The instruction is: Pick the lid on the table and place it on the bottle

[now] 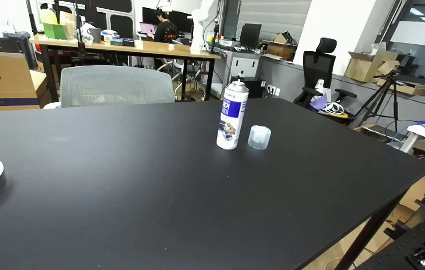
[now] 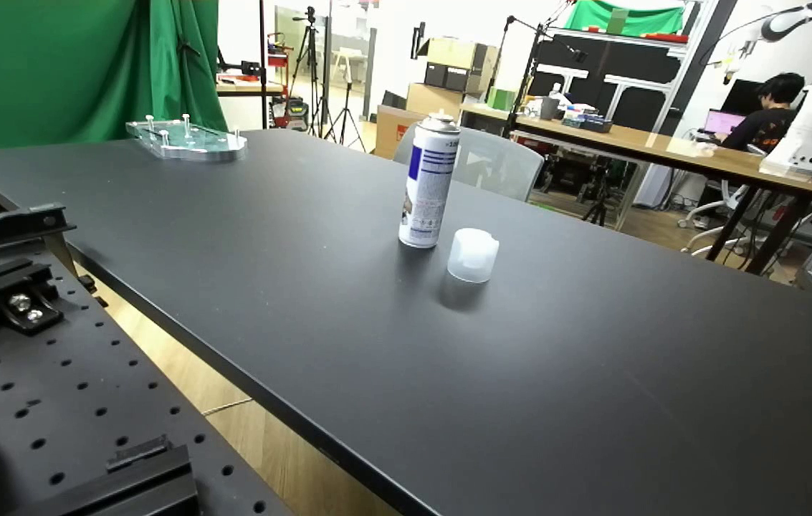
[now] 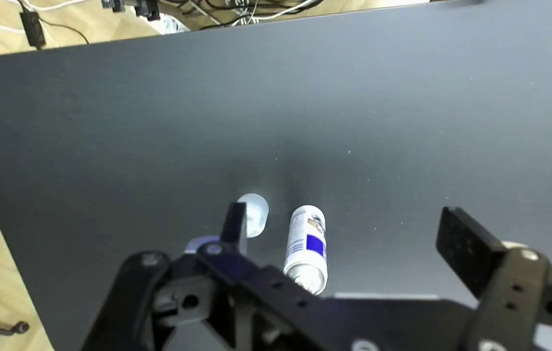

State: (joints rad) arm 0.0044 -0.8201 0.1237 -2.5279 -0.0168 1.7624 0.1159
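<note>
Lid [image 1: 259, 137] sits on the black table [image 1: 122, 183], just beside the bottle [image 1: 232, 116]; I see a small gap between them in both exterior views. Bottle stands upright, uncapped. Wrist view: gripper [image 3: 345, 219] spread wide, one side of it partly blocking the lid.

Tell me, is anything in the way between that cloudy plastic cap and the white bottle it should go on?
Nothing visible is: in an exterior view the lid stands beside the upright bottle, a strip of table showing between them, and nothing covers the bottle's nozzle.
</note>
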